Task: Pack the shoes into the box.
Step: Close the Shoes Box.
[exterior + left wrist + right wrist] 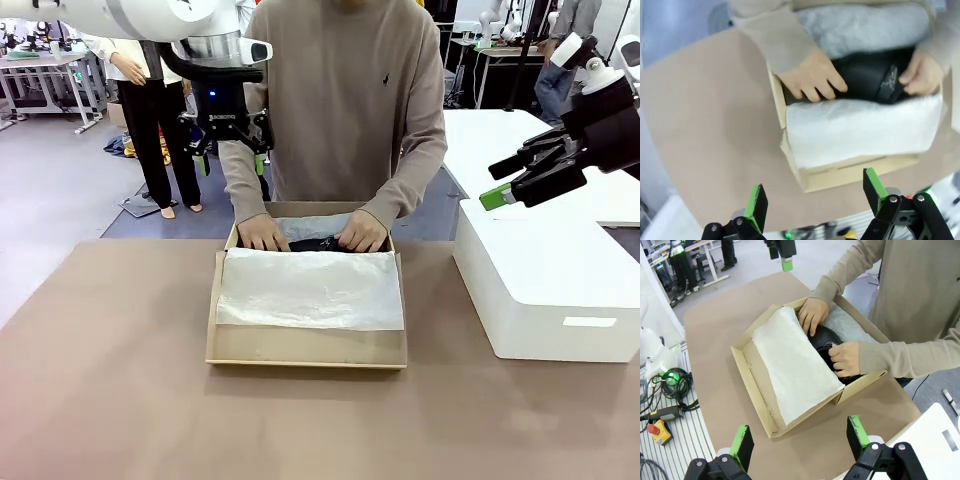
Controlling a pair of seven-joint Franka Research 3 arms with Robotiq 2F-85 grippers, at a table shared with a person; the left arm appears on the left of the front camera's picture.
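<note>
Shoes (318, 243) in box (300, 350), well below L gripper (231, 163); R gripper (495, 182) off right

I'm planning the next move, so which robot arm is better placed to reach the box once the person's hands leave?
Probably left: the left gripper hangs open over the box, while the right gripper sits aside over the white block.

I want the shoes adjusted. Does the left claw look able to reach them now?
Probably not. The left claw hangs open near the box, but the person's hands cover the shoes and tissue paper covers the rest.
</note>
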